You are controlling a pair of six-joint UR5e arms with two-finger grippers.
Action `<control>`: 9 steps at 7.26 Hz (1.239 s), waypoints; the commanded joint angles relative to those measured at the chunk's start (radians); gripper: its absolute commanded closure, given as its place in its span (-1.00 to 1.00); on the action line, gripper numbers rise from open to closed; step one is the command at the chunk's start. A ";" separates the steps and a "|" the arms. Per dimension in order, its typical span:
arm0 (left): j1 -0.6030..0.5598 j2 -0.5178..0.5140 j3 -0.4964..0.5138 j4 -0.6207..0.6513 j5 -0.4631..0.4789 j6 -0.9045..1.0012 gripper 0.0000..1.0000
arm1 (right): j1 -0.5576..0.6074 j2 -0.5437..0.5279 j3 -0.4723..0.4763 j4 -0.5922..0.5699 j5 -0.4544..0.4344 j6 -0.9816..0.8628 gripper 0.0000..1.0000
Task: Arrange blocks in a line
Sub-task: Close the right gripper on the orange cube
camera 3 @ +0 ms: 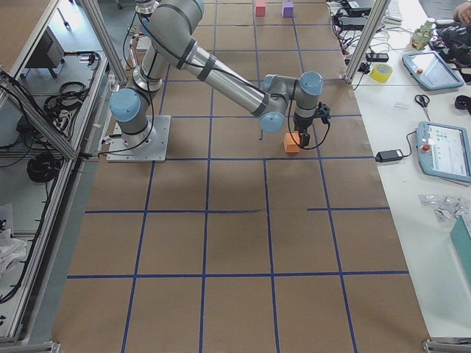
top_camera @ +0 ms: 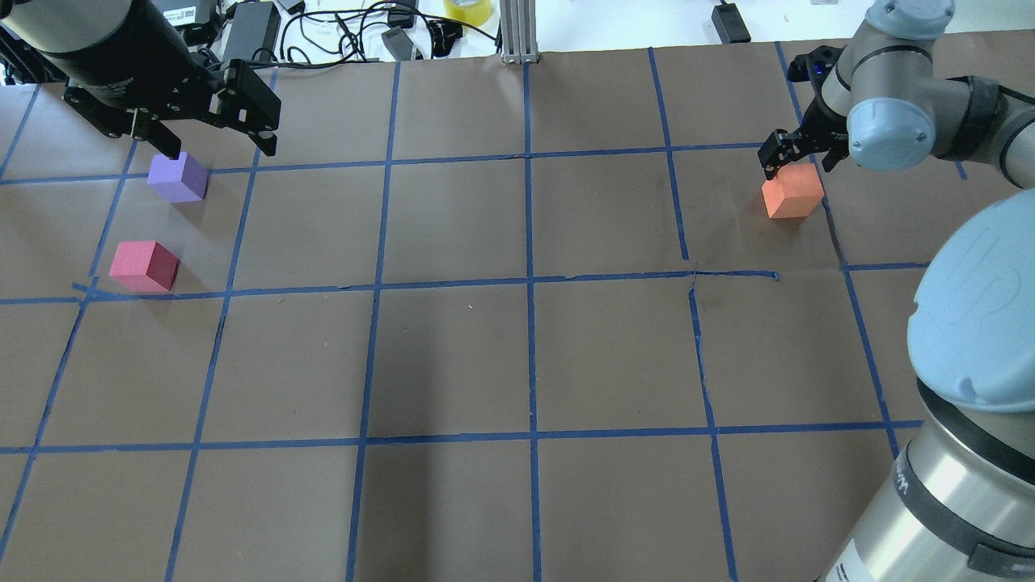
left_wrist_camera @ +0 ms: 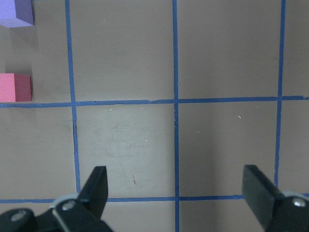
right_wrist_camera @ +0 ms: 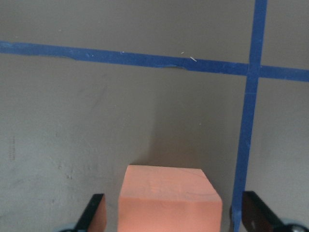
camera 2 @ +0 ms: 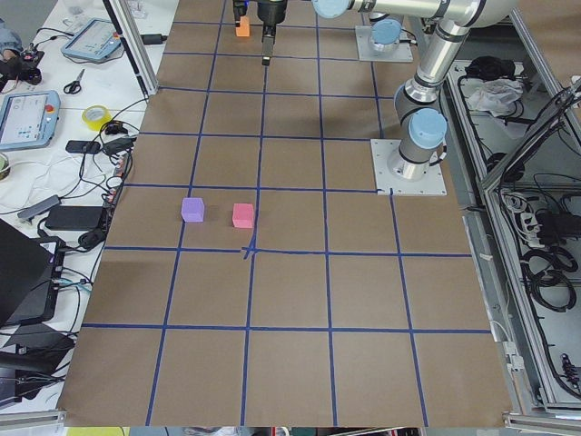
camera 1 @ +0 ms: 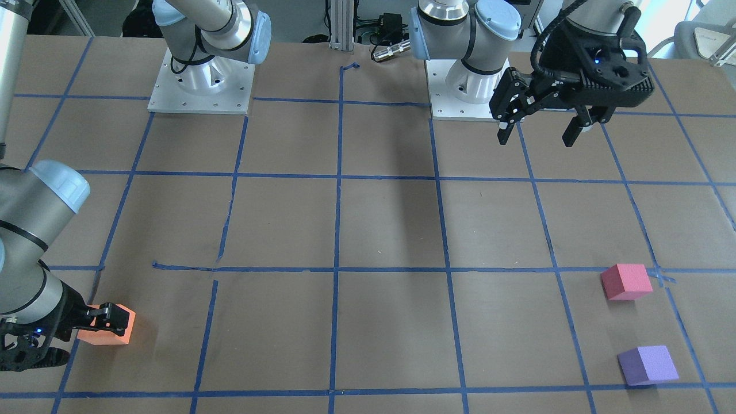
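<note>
The orange block (top_camera: 792,192) sits on the table on my right side. My right gripper (top_camera: 796,158) is lowered over it. In the right wrist view the block (right_wrist_camera: 169,198) lies between the two fingers with a small gap on each side, so the gripper (right_wrist_camera: 171,212) is open. The purple block (top_camera: 178,178) and the pinkish-red block (top_camera: 144,265) stand close together on my left side; they also show at the left edge of the left wrist view (left_wrist_camera: 19,12) (left_wrist_camera: 14,87). My left gripper (camera 1: 537,129) hangs open and empty above the table, away from both.
The table is brown paper with a blue tape grid. The two arm bases (camera 1: 201,86) (camera 1: 460,86) stand at my edge. Cables, power bricks (top_camera: 348,32), a tape roll (top_camera: 467,10) and an aluminium post (top_camera: 517,32) line the far edge.
</note>
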 commanded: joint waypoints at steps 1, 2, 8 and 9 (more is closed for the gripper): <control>0.000 -0.004 -0.001 0.001 0.001 0.000 -1.00 | 0.000 0.014 0.003 0.008 -0.003 0.000 -1.00; 0.002 -0.006 0.002 0.003 -0.003 0.000 -1.00 | 0.000 0.022 0.003 0.008 -0.002 0.000 -0.99; 0.002 -0.006 -0.001 0.015 -0.003 -0.002 -1.00 | 0.015 -0.024 -0.019 0.057 0.023 0.058 0.85; 0.002 -0.007 -0.001 0.015 -0.006 -0.009 -1.00 | 0.047 -0.047 -0.019 0.078 0.061 0.153 0.85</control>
